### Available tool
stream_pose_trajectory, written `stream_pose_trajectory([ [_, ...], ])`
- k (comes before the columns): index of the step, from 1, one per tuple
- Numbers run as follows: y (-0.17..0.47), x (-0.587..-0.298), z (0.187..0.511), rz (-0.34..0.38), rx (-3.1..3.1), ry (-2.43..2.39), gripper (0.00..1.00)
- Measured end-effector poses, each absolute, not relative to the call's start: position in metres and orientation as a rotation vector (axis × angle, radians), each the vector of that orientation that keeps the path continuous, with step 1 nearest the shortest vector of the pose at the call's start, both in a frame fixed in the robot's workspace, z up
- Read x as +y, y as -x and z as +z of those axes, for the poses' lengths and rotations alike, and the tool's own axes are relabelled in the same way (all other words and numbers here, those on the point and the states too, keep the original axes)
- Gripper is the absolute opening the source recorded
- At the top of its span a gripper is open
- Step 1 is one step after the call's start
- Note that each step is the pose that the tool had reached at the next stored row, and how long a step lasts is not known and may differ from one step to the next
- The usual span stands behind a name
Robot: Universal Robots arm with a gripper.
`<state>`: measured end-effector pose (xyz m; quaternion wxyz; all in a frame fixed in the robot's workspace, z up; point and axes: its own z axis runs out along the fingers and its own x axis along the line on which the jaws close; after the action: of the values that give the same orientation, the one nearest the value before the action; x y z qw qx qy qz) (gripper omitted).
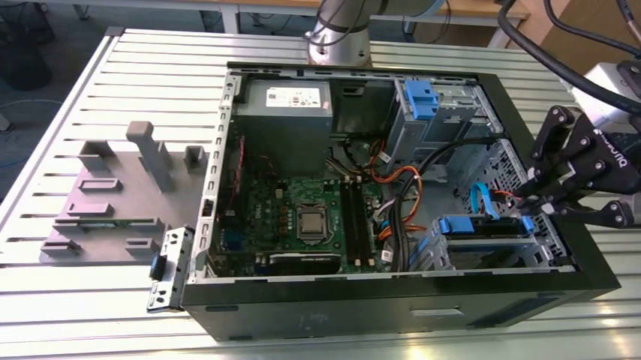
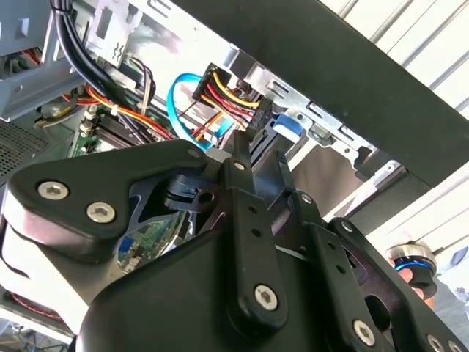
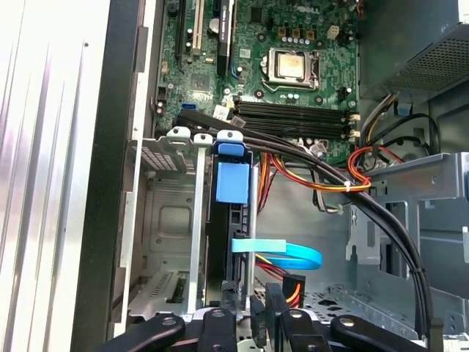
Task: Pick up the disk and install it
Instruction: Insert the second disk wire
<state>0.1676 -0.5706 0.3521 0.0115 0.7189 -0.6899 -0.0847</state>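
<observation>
Where the open computer case [image 1: 401, 315] lies on the slatted metal table [image 1: 120, 292], the gripper [image 1: 549, 204] hangs at the case's edge on the exterior view's right, just above the lower drive cage [image 1: 481, 251]. Its fingers [image 3: 260, 315] stand close together in the first wrist view, their tips near the end of a dark, blue-trimmed drive standing on edge in the cage — whether they clench anything I cannot tell. That drive looks to be the disk [image 3: 231, 213], seated in a cage slot with its blue carrier tab [image 3: 231, 182] showing beside a light blue data cable [image 3: 286, 253]. Inside the case sit the green motherboard [image 1: 300, 217] and the grey power supply [image 1: 285, 112]. A grey moulded fixture [image 1: 115, 195] rests on the table, well apart — toward the exterior view's left.
</observation>
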Motion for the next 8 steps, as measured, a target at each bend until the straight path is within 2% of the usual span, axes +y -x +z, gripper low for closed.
stream_pose_trajectory([
  [8, -0.183, -0.57, 0.351, -0.295, -2.137, -2.224, 0.3],
])
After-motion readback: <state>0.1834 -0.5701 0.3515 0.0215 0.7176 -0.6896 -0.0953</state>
